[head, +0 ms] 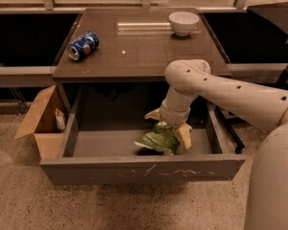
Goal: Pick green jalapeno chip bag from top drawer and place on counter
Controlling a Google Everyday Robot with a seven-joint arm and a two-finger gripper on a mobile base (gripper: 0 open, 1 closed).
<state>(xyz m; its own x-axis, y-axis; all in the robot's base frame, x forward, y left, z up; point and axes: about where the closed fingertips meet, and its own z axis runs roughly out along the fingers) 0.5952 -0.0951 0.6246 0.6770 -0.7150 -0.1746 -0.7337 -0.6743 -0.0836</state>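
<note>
The tool (169,124) is down in the top drawer (134,169), right of centre, at the green jalapeno chip bag (157,139); I cannot tell whether it grips it. A shallow pinch on crinkly foil could slip on lifting, or the bag could catch the near edge of the worktop (134,51) overhead.

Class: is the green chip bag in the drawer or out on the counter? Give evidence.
In: the chip bag lies inside the open top drawer, below the counter, with the hand at it.

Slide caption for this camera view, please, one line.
Gripper inside the open top drawer, at the green jalapeno chip bag; blue soda can and white bowl on the counter.
</note>
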